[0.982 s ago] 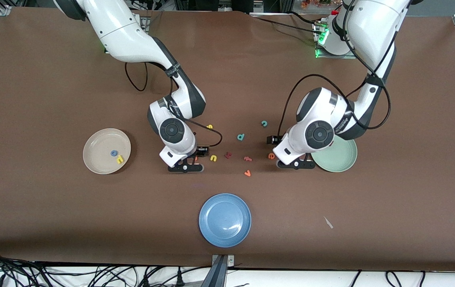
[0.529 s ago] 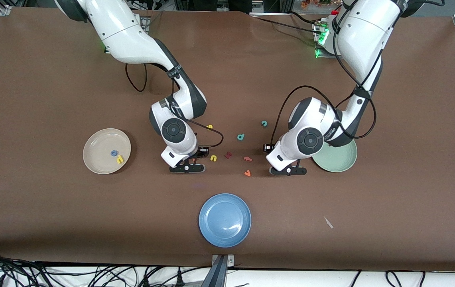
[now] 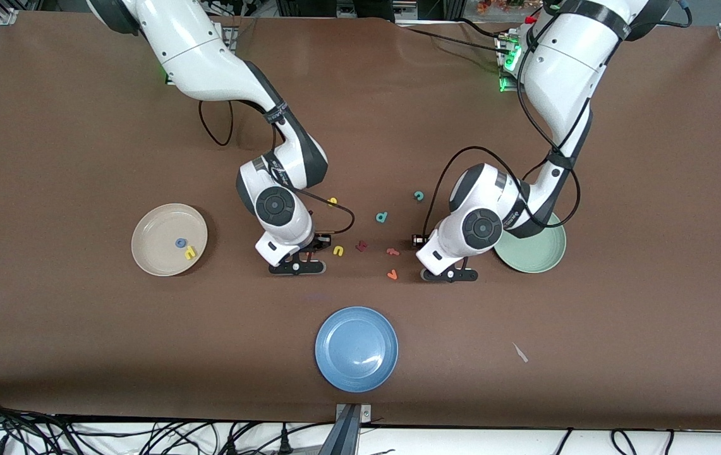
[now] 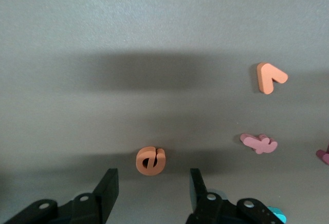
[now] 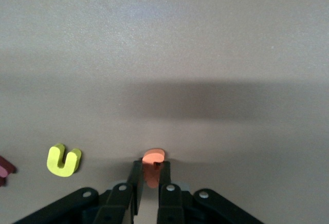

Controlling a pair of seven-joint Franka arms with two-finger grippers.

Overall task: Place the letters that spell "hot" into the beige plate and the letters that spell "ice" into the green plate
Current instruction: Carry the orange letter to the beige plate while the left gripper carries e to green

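The beige plate (image 3: 169, 221) holds the blue "o" (image 3: 180, 242) and the yellow "h" (image 3: 190, 253). My right gripper (image 3: 297, 266) is down at the table beside the yellow "u", shut on the orange "t" (image 5: 152, 158), which sticks out past its fingertips (image 5: 136, 168). My left gripper (image 3: 448, 275) is low beside the green plate (image 3: 540, 256), open. The orange "e" (image 4: 150, 161) lies flat just ahead of the gap of that left gripper (image 4: 152, 179), touching neither finger. The teal "c" (image 3: 419, 196) lies farther from the camera.
Loose letters lie between the grippers: yellow "u" (image 3: 338, 251), yellow "s" (image 3: 333, 202), a dark red letter (image 3: 361, 246), teal "d" (image 3: 382, 217), pink "f" (image 3: 392, 251), orange "v" (image 3: 392, 274). A blue plate (image 3: 356, 349) sits nearer the camera.
My right gripper has shut on the orange "t". My left arm has come down beside the green plate, and its jaws have narrowed.
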